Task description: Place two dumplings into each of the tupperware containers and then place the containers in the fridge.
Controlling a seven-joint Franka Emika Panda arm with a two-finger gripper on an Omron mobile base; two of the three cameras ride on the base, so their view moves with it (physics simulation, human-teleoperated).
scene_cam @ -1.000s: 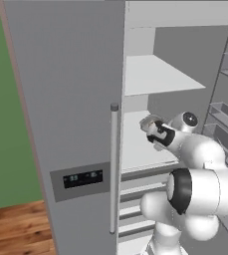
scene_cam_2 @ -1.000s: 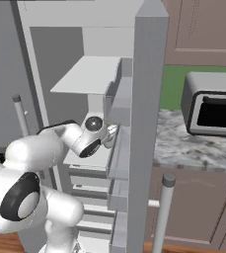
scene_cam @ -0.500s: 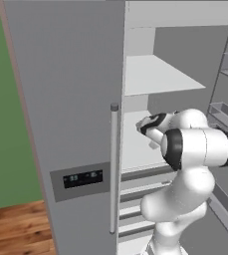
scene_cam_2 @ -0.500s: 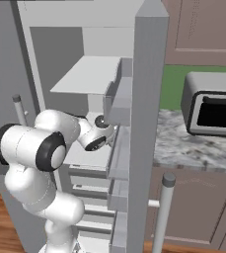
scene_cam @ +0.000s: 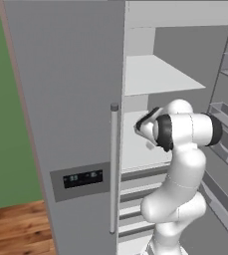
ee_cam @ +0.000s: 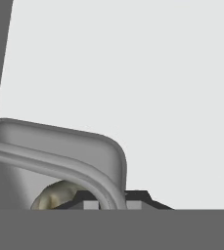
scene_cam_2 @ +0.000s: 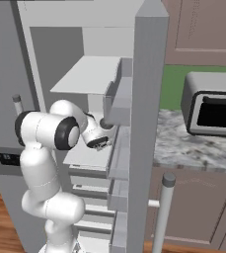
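The fridge [scene_cam: 75, 99] stands with its left door shut, a dark display panel [scene_cam: 83, 178] low on that door and a long vertical bar handle [scene_cam: 114, 169] along its right edge; the right side is open, showing white shelves [scene_cam: 155, 74] and drawers below. The white arm reaches into the open compartment at the level of the middle shelf, with the gripper [scene_cam: 146, 130] over that shelf. From the right base view the gripper [scene_cam_2: 103, 142] sits just above the middle shelf [scene_cam_2: 87, 155], close beside the open door [scene_cam_2: 144, 123] with its bins. Further right, a dark oven [scene_cam_2: 215, 111] rests on a marbled counter [scene_cam_2: 193, 148]. In the hand view the fingers are closed on the rim of the grey tupperware container [ee_cam: 69, 146], which lies against the white shelf surface, and a tan-green dumpling [ee_cam: 55, 197] shows inside the tub at the bottom.
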